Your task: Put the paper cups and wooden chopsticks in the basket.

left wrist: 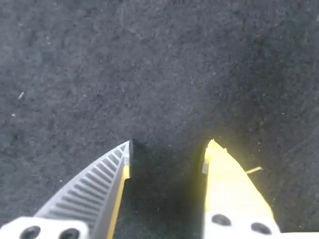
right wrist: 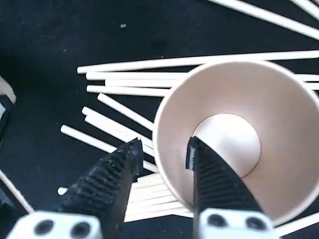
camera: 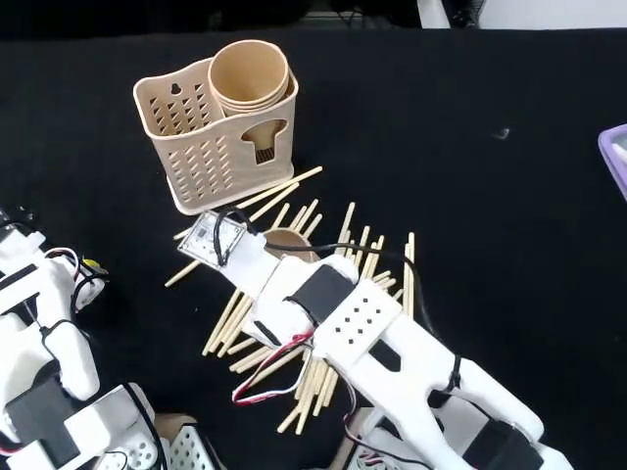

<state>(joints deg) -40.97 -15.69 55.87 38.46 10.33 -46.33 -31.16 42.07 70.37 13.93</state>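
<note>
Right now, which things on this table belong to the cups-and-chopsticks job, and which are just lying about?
For the job: basket; paper cups stacked in it; loose paper cup, with the right claw astride its rim; scattered wooden chopsticks.
Lying about: purple container at the right edge of the high view; small speck, too tiny to identify.
</note>
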